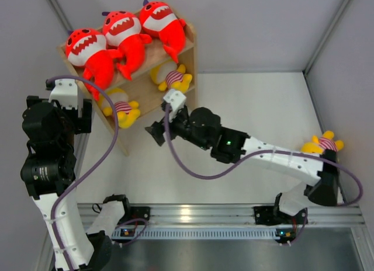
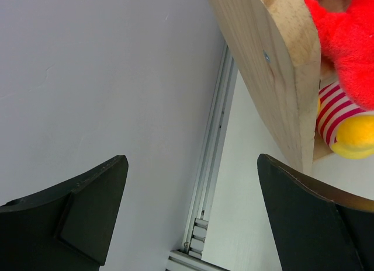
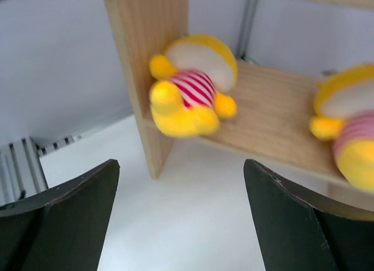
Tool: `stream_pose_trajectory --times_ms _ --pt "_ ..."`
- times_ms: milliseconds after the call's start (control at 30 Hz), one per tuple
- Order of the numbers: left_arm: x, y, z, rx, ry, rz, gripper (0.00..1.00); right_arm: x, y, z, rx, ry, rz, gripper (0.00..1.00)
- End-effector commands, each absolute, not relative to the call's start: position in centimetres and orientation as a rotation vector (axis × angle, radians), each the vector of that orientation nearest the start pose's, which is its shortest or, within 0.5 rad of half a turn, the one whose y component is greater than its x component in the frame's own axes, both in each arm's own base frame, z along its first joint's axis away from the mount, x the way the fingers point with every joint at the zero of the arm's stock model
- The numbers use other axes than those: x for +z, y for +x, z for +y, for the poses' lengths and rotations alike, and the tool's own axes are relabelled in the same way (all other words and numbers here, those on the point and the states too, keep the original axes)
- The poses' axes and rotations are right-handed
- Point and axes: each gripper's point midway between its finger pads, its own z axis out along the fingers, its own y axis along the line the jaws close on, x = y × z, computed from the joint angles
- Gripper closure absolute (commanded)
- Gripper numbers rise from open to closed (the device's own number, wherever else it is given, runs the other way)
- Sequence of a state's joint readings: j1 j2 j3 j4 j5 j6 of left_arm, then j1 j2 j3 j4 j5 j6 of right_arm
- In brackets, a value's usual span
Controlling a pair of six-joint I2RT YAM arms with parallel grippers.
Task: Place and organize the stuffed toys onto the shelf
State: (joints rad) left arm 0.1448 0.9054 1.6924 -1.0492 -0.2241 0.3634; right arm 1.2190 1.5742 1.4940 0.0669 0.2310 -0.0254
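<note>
Top view: red sharks point(image 1: 123, 31) fill the shelf point(image 1: 146, 91) top, two yellow dolls point(image 1: 120, 106) sit below, third doll point(image 1: 323, 144) lies far right. Left wrist: left gripper point(image 2: 193, 160) wide open, empty. Right wrist: right gripper point(image 3: 181, 166) spread, empty; back out clear, then fetch the third.

Left shark point(image 1: 87, 52), mid shark point(image 1: 124, 32), right shark point(image 1: 162, 21): bright red, white toothy mouths, dark purple tufts on top. Left doll point(image 1: 121, 107), right doll point(image 1: 172, 78), third doll point(image 1: 323, 144): yellow w/ red/white striped middles; the shelf pair's faces whitish. Shelf point(image 2: 274, 72): light natural wood. Table point(image 1: 251, 107): white. Left arm point(image 1: 49, 166), right arm point(image 1: 263, 151): black & white sections, purple cable point(image 1: 193, 169) on each. Left gripper point(image 2: 191, 160), right gripper point(image 3: 181, 163): black fingers. Rail point(image 1: 222, 214): silver.
</note>
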Motion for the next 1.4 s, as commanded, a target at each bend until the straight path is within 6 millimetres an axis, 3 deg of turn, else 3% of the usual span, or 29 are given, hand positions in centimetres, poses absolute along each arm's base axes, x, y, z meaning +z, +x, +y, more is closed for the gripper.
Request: stream_pose_trajectory --times_ms 0,67,100,167,200,267,300,333,367,400,467,500,600,800,900,1067,1167,1267,1300,1367 --pt "44.5 20.0 7.9 0.527 0.031 1.827 0.01 35.5 24.5 38.5 0.672 -0.669 1.588 0.14" --pt "44.6 20.1 7.7 0.521 0.036 1.823 0.01 33.6 25.8 33.6 0.644 -0.554 1.687 0.14" --pt "44.6 20.3 7.6 0.513 0.039 1.827 0.01 32.3 28.4 29.8 0.567 -0.458 1.755 0.14" --pt "44.7 20.4 7.5 0.503 0.045 1.825 0.01 30.2 30.8 24.9 0.47 -0.306 1.841 0.14" --pt "44.7 20.6 7.4 0.499 0.049 1.827 0.01 28.4 33.0 20.3 0.351 -0.18 1.916 0.14" --pt "44.9 20.5 7.2 0.491 0.055 1.822 0.01 25.6 35.1 15.3 0.241 0.02 1.999 0.09" --pt "44.9 20.5 7.1 0.485 0.06 1.825 0.01 24.6 36.9 9.8 0.127 0.204 2.006 0.06" --pt "44.9 20.5 7.0 0.481 0.063 1.823 0.01 23.4 37.2 6.7 0.067 0.322 2.028 0.02" --pt "44.9 20.4 7.0 0.479 0.063 1.824 0.01 21.7 37.3 3.6 0.004 0.481 2.03 0.01" --pt "44.9 20.4 6.9 0.477 0.066 1.824 0.01 20.8 37.1 -1.4 -0.077 0.656 1.999 0.01" --pt "44.8 20.4 6.7 0.471 0.076 1.826 0.01 18.5 35.6 -6.1 -0.14 0.921 1.947 0.01" --pt "44.9 20.4 6.7 0.47 0.08 1.824 0.01 17.9 33.7 -10.9 -0.271 1.098 1.867 0.01" --pt "44.8 20.5 6.5 0.464 0.088 1.828 0.01 16.3 28.9 -16.4 -0.5 1.395 1.711 0.0" --pt "44.7 20.4 6.3 0.454 0.104 1.829 0.01 13.4 24.1 -19.6 -0.637 1.661 1.547 0.01" --pt "44.8 20.4 6.2 0.45 0.107 1.827 0.01 11.1 24.2 -20.6 -0.58 1.73 1.575 0.01" --pt "44.7 20.5 6.0 0.442 0.113 1.831 0.01 9.4 24.7 -21.4 -0.593 1.712 1.645 0.01" --pt "44.6 20.6 6.1 0.443 0.115 1.834 0.02 8.1 25.8 -20.7 -0.513 1.681 1.705 0.09" --pt "44.6 20.7 6.1 0.445 0.114 1.834 0.01 6.2 26.1 -19.7 -0.447 1.693 1.751 0.25" --pt "44.7 20.7 6.1 0.447 0.114 1.833 0.01 5.9 26.1 -19.4 -0.43 1.688 1.762 0.38" --pt "44.7 20.8 6.0 0.442 0.116 1.835 0.01 5.6 26.7 -18.4 -0.331 1.664 1.762 0.48"
